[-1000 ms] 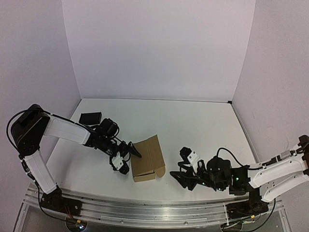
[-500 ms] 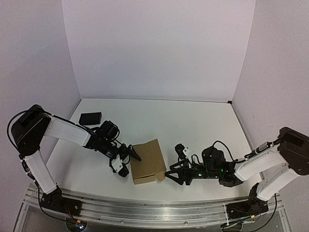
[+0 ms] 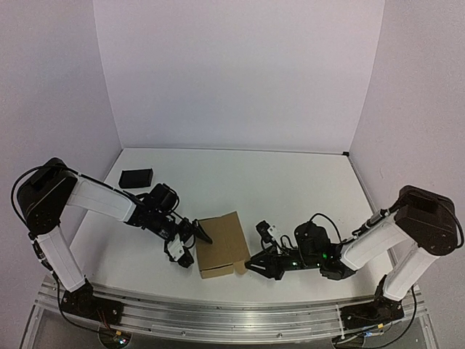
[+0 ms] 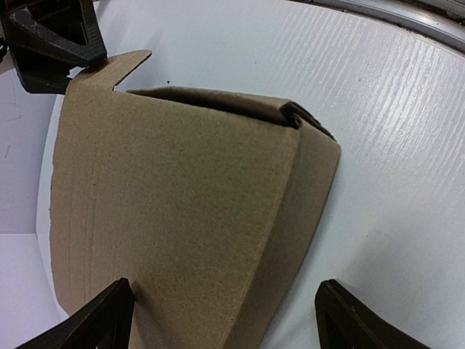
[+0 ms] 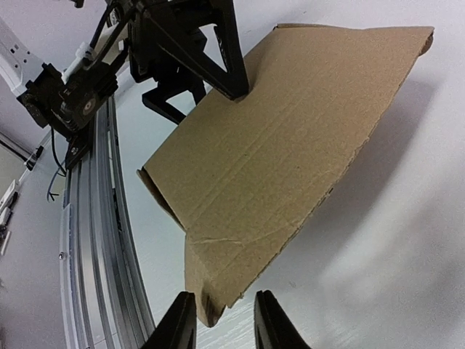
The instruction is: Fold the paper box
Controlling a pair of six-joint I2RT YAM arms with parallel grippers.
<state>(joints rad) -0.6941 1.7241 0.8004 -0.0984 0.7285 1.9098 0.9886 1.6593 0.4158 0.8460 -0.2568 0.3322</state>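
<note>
On the white table (image 3: 290, 189), the brown paper box (image 3: 221, 243) lies partly folded in the frame's lower middle, the left gripper (image 3: 195, 245) spread wide astride its left edge, the right gripper (image 3: 254, 263) narrow around its lower-right flap corner, actual pinching unclear.

Paper box (image 3: 221, 243): matt brown cardboard, fibrous; table (image 3: 290, 189): white, finely ribbed, perhaps plastic.

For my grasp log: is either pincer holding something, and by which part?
The right pincer has the near flap corner of the brown cardboard box between its fingers; a firm hold cannot be told. The left pincer, open, straddles its left edge.
</note>
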